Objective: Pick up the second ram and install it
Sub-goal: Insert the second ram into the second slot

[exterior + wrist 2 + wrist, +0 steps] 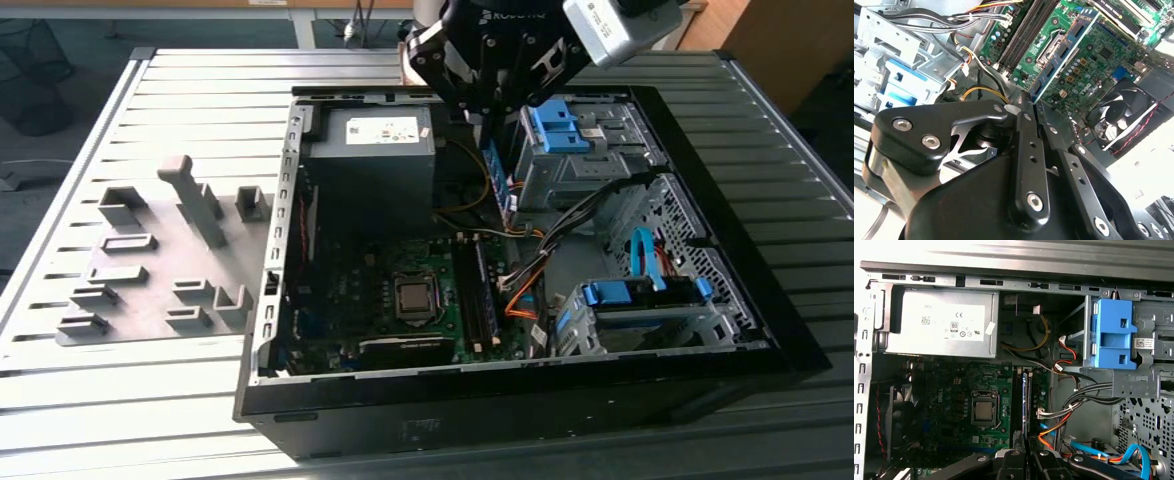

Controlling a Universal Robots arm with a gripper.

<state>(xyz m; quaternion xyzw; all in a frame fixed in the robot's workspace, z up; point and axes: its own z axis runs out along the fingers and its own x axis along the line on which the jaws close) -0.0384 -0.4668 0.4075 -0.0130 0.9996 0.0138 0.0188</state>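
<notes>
At the exterior view's left, a grey moulded fixture with raised blocks (160, 260) lies on the ribbed grey metal table (134, 400). Beside it is the open black computer case (534, 400), with the grey boxed power supply (367, 165) at its far end. The green motherboard (400, 300) lies nearer the camera, and its long dark memory slots (474, 290) run along its right edge.

Above the gap between the power supply and the drive cage hangs the black hand (491, 130), its fingers closed on the second ram (495, 178), a thin blue-green circuit-board stick. In the second wrist view the stick (1064, 55) juts out from between the pinched fingertips (1024, 107), held at one end and well above the board, not yet in a slot.

The stick is likely light and stiff but fragile. It probably tolerates a grip on its flat faces or short ends, while its chips and contact edge are best left untouched. Held thin-edge down, it could twist in the grip if pushed off-centre.

Further right sit the bright blue plastic drive-bay latches (554, 128).
</notes>
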